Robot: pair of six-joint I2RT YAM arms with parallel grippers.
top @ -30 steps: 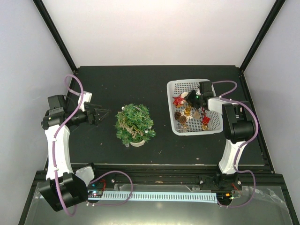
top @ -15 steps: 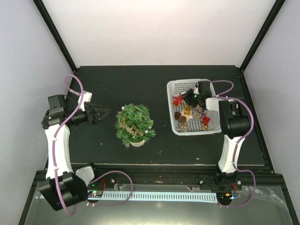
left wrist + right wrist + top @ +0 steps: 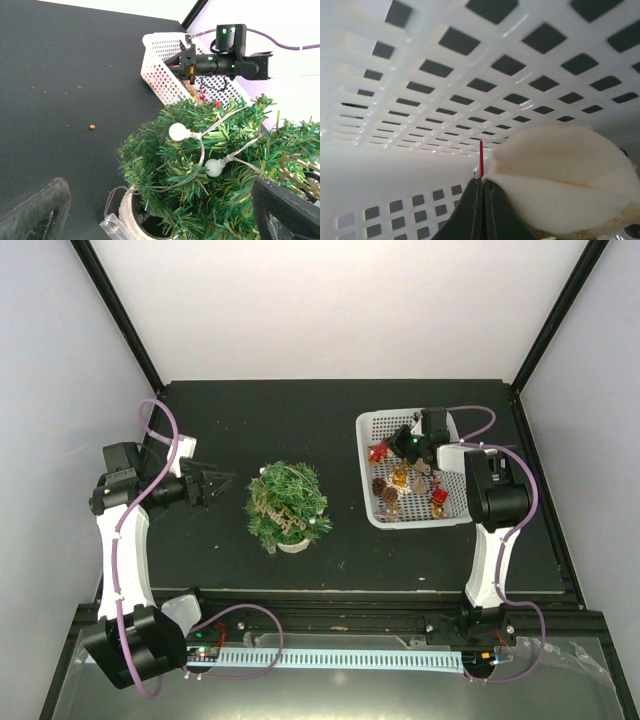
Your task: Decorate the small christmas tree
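Observation:
The small christmas tree (image 3: 287,503) stands mid-table on its pale round base, strung with white bulb lights (image 3: 179,132). My left gripper (image 3: 215,483) hangs open just left of the tree, and its fingertips (image 3: 35,210) frame the tree's foot and the branches (image 3: 215,175). My right gripper (image 3: 402,444) reaches down into the white mesh basket (image 3: 395,418). In the right wrist view its jaws (image 3: 483,181) are pressed together, with a thin red string (image 3: 481,159) standing up from between the tips. A cream rounded ornament (image 3: 555,170) lies against the right finger.
The basket holds a red star (image 3: 379,452), pine cones (image 3: 380,486), a gold piece (image 3: 400,476) and a red gift box (image 3: 438,497). The tree's clear battery case (image 3: 114,226) lies by its base. Black frame posts stand at the back corners.
My right gripper has slid a little further back inside the basket and its jaws have closed together. The left arm and the tree have stayed still.

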